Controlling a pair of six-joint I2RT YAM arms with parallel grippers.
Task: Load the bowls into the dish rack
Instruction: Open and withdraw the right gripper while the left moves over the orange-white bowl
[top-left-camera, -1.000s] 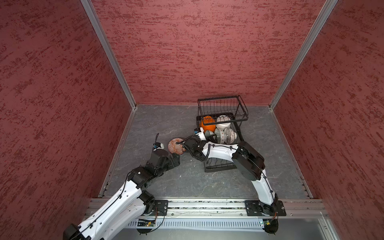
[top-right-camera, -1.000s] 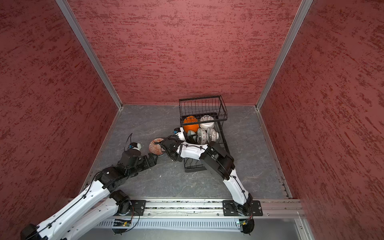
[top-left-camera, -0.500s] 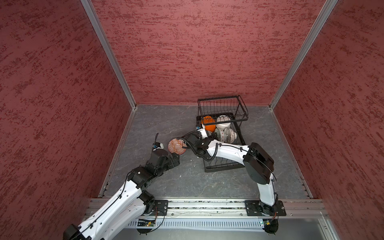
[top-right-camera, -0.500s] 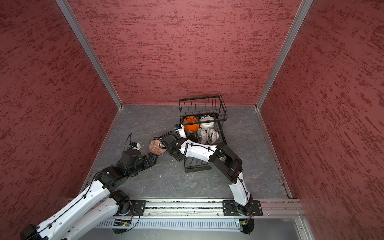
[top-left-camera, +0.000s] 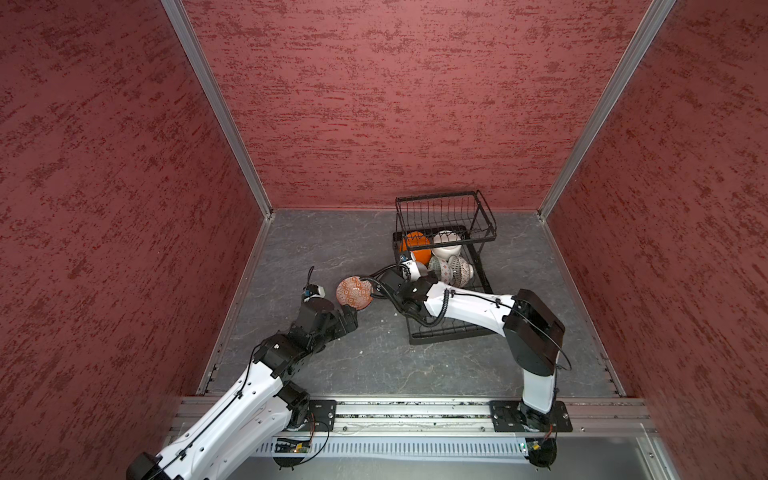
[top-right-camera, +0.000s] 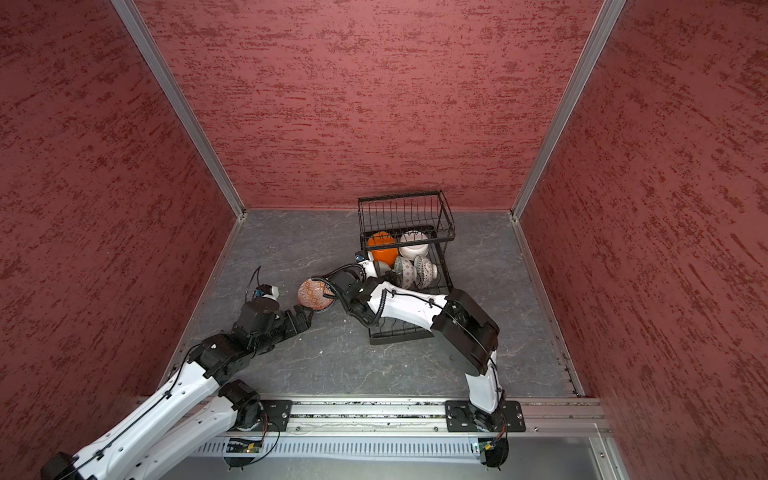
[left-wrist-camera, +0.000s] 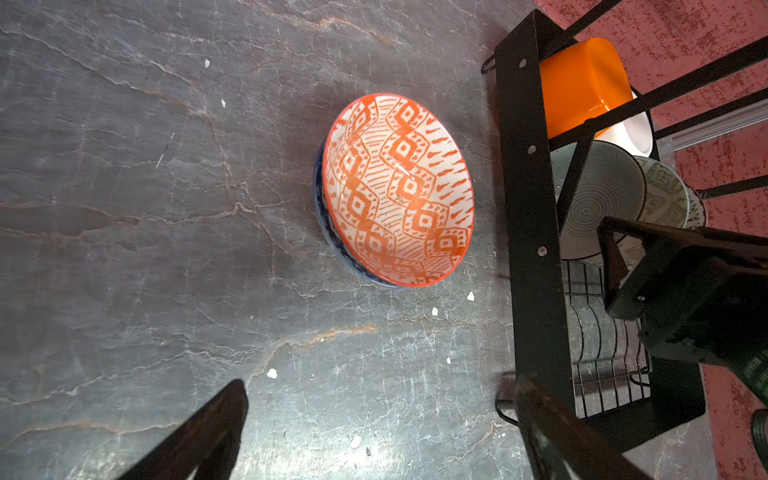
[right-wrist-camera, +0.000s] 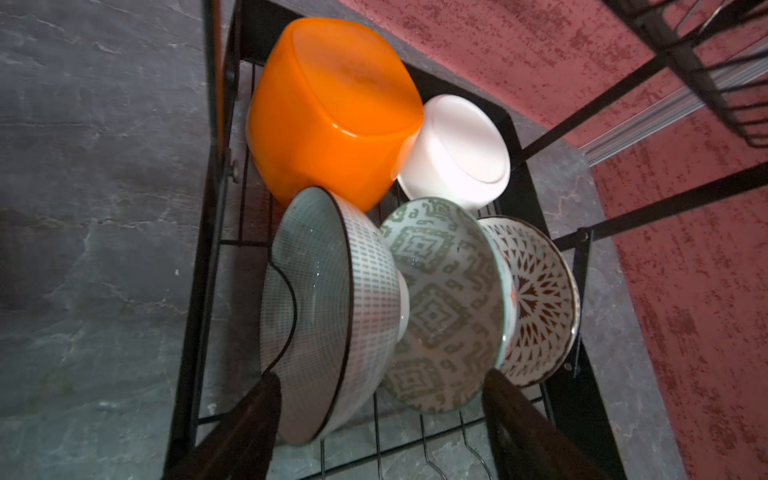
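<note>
The grey stone-look tabletop (top-left-camera: 332, 249) carries the black wire two-tier dish rack (top-left-camera: 451, 335). Five bowls are already in the rack's base: a plain orange bowl (right-wrist-camera: 328, 108) and a plain white bowl (right-wrist-camera: 457, 149) at the far end, then a grey-green dashed bowl (right-wrist-camera: 324, 311), a green-patterned bowl (right-wrist-camera: 440, 307) and a black-patterned bowl (right-wrist-camera: 536, 299) standing on edge. The right gripper (right-wrist-camera: 380, 374) hangs over these with its jaws apart, holding nothing. Two bowls remain just beside the rack: a white bowl with a red-orange diamond pattern (left-wrist-camera: 399, 191), nested in a blue-rimmed bowl (left-wrist-camera: 332, 245). The left gripper (left-wrist-camera: 378, 386) is near them, spread wide and empty. The step in hand looks like lifting the red-orange bowl. One finger should go inside its rim and one outside, above the blue rim, so only the top bowl rises. The lift should be straight up. The right arm should clear the free dividers before the bowl goes in on edge.
</note>
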